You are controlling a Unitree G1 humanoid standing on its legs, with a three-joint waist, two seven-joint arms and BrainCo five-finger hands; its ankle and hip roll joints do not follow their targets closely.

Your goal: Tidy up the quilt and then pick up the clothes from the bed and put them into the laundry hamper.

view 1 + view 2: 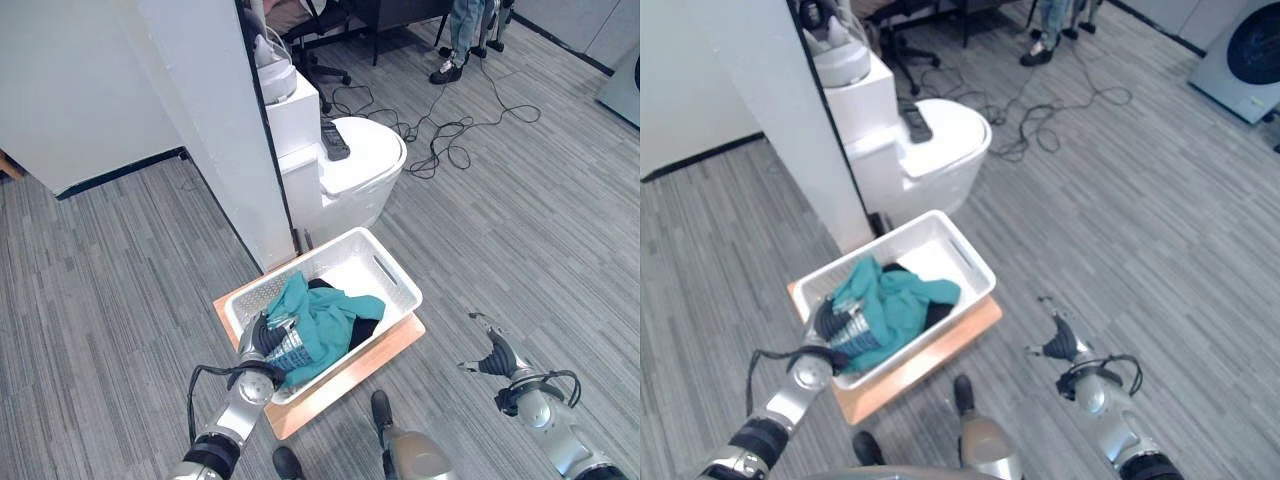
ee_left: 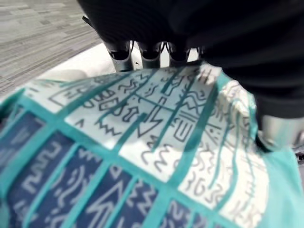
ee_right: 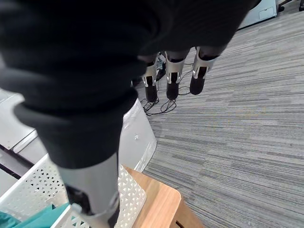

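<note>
Left hand (image 1: 262,338) in hamper (image 1: 392,279), fingers curled on patterned cloth (image 2: 142,142): uncurl fully, lift straight out. Right hand (image 1: 497,354) idle, fingers relaxed.

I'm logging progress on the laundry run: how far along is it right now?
Nearly finished, it seems. Teal clothes already lie in the white laundry hamper on its wooden board. The left hand rests on the patterned part of that pile, fingers hidden in the cloth. The right hand hangs open above the floor. Letting go remains; no bed or quilt is visible.
</note>
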